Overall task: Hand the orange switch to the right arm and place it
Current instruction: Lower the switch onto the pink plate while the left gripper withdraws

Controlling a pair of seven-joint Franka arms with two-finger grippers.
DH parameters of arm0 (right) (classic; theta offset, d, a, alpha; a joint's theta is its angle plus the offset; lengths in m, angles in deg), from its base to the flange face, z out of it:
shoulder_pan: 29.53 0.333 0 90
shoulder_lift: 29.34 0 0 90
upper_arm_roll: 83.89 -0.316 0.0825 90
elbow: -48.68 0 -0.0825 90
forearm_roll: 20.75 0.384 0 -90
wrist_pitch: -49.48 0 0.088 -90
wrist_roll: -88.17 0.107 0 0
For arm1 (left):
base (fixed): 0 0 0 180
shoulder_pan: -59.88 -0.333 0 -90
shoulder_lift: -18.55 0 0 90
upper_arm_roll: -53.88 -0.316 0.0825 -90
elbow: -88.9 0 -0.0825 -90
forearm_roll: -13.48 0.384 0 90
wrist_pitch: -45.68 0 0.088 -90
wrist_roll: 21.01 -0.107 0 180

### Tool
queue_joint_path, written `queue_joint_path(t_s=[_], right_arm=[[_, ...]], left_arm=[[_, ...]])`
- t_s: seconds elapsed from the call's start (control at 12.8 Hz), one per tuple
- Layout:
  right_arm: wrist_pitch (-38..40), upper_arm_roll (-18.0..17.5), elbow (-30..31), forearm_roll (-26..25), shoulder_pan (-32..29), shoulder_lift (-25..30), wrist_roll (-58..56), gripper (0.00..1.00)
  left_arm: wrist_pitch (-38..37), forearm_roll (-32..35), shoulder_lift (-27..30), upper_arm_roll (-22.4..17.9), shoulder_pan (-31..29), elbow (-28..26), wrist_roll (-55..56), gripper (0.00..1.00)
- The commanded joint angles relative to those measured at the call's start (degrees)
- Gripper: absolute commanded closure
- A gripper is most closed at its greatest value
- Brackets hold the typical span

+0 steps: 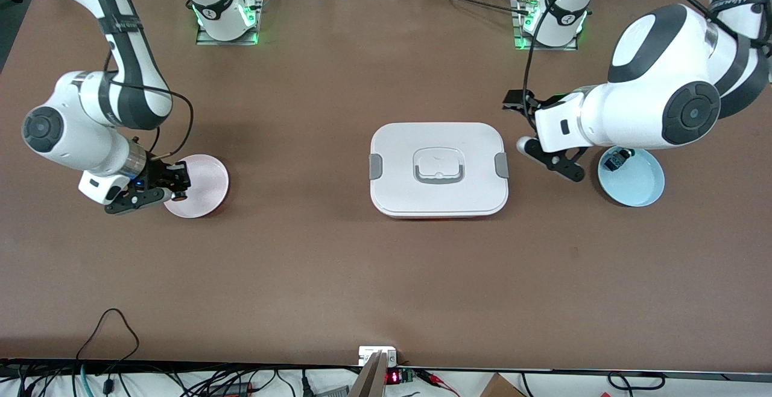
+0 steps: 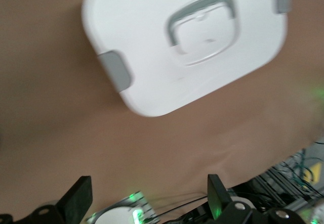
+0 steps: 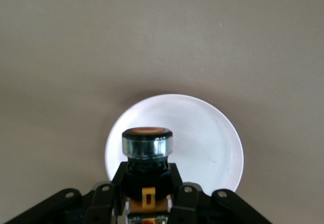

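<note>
My right gripper (image 1: 170, 189) is shut on the orange switch (image 3: 147, 144), a black part with a silver ring, an orange top and an orange section. It holds the switch well above the edge of the pink plate (image 1: 205, 181) at the right arm's end of the table. In the right wrist view the plate (image 3: 212, 138) lies right under the switch and the gripper (image 3: 147, 179). My left gripper (image 1: 521, 124) is open and empty, up over bare table between the white box and the blue plate. Its fingers (image 2: 77, 199) stand wide apart.
A white lidded box (image 1: 439, 169) with grey clips sits mid-table; it also shows in the left wrist view (image 2: 152, 82). A light blue plate (image 1: 640, 187) at the left arm's end holds a small blue-and-green part (image 1: 616, 160). Cables hang along the table's near edge.
</note>
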Motion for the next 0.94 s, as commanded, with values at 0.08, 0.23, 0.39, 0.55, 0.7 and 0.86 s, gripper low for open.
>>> queue_joint_path(t_s=[0.08, 0.23, 0.39, 0.55, 0.7, 0.86], right_arm=[[-8.2, -0.7, 4.4, -1.0, -2.4, -3.6, -0.7, 1.0], [-9.4, -0.6, 4.5, -1.0, -2.7, -5.4, -0.7, 1.0], [-10.5, -0.6, 4.6, -1.0, -2.9, -6.8, -0.6, 1.0], [-11.5, -0.6, 4.5, -0.9, -2.9, -7.7, -0.3, 1.0], [-11.4, -0.6, 4.2, -0.9, -3.1, -7.5, 0.0, 0.85], [-11.0, -0.6, 3.9, -1.0, -3.4, -7.0, -0.6, 0.0]], left_arm=[[-3.1, 14.1, 0.0, 0.1, 0.1, 6.1, 9.2, 0.0], [-3.0, 17.3, -0.2, 0.0, -0.3, 9.3, 9.6, 0.0], [-0.9, 16.9, 1.2, -2.8, -0.6, 9.1, 10.5, 0.0], [5.3, 14.6, 7.7, -8.5, 1.4, 2.5, 9.7, 0.0], [14.4, 6.6, 12.7, -20.3, 5.3, -5.6, 9.6, 0.0], [20.7, 1.3, 20.3, -26.6, 7.8, -16.9, 6.6, 0.0]])
